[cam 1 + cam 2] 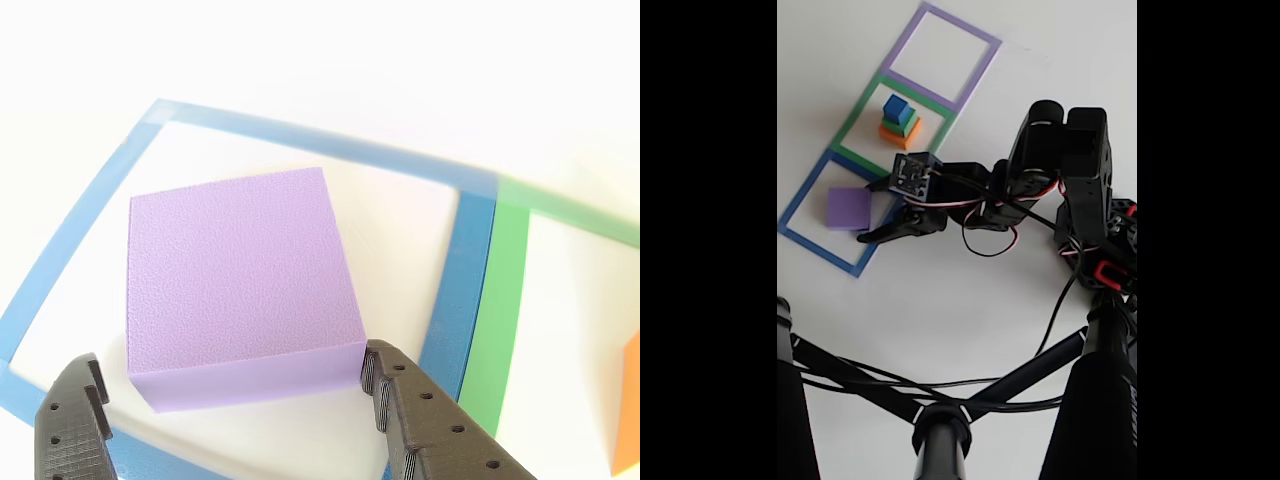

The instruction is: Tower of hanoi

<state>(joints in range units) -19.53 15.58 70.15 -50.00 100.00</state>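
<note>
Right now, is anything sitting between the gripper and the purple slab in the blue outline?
Nothing visible does. In the other view the gripper is open, with its fingers either side of the near edge of the purple slab and bare table between. The orange block and its stack stand apart in the green outline.

bright, washed-out white surface – far tape edges blurred – fixed view softer, dimmer.

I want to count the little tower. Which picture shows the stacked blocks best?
The fixed view. There the whole stack stands inside the green square outline: blue cube on top, a green layer, orange block at the bottom. The other view catches just an orange sliver at its right edge.
</note>
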